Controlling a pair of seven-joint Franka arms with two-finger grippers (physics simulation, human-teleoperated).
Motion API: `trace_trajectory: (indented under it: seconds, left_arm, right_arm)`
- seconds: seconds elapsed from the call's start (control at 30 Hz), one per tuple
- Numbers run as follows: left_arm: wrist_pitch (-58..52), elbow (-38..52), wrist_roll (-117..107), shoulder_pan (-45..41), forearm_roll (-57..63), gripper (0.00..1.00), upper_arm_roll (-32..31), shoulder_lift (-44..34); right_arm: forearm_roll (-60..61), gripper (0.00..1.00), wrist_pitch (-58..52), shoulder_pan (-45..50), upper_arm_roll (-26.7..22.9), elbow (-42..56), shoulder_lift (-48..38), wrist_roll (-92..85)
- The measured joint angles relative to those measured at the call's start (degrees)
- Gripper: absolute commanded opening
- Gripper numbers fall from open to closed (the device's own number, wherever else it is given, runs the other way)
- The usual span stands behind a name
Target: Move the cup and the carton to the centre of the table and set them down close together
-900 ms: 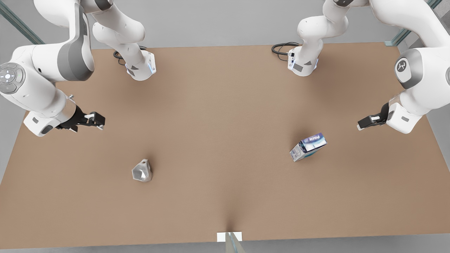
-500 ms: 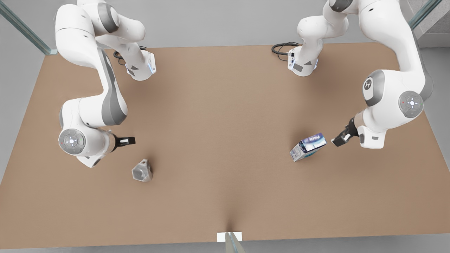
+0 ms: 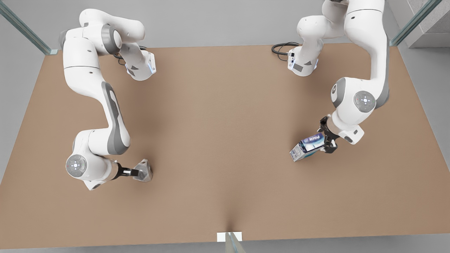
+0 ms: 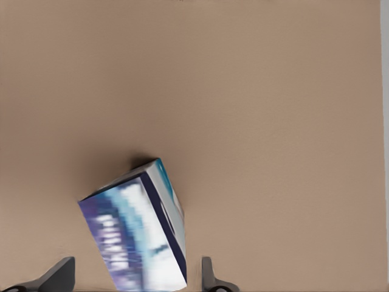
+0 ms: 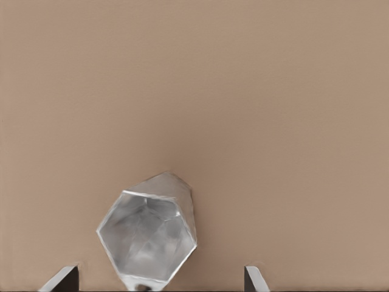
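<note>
Around the tilted carton (image 4: 137,234), left tool (image 4: 130,281) wide; right tool (image 5: 161,281) wide.

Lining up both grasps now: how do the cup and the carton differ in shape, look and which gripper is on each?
The cup is silvery, faceted and tapered; the carton is a rectangular box printed blue, white and teal. The open right gripper straddles the cup; the open left gripper straddles the carton. Both rest on the table, far apart.
</note>
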Motion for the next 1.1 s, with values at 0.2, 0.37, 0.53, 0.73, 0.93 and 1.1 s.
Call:
trace_trajectory:
  seconds: [0.2, 0.37, 0.53, 0.73, 0.93, 1.1]
  left_arm:
    - [-0.17, -1.30, -3.06, -0.21, 2.97, 1.00, -0.31, 1.29]
    - [-0.08, -1.58, -3.07, -0.15, 3.49, 1.00, -0.42, 2.21]
    - [-0.08, -1.58, -3.07, -0.21, 3.57, 1.00, -0.68, 2.47]
    - [-0.08, -1.58, -3.25, -0.15, 3.58, 1.00, -0.77, 2.56]
    - [-0.08, -1.58, -7.27, -0.15, 3.49, 1.00, -0.77, 2.90]
    - [1.06, -1.58, -7.38, -0.06, 3.43, 1.00, -0.77, 3.78]
  right_arm:
    - [2.45, 1.00, -0.84, 0.26, 0.44, -4.93, -2.41, 0.53]
    - [3.87, 1.00, 6.80, -0.01, 0.00, -6.60, -1.22, -0.17]
    - [0.58, 1.00, 12.01, -0.20, -0.17, -6.21, 1.82, -1.83]
    - [0.23, 1.00, 13.22, -0.54, -0.44, -6.46, 3.07, -2.99]
    - [0.23, 1.00, 13.48, -0.45, -0.44, -6.64, 4.70, -3.07]
    - [0.65, 1.00, 13.57, -0.19, -0.44, -6.47, 5.83, -2.99]
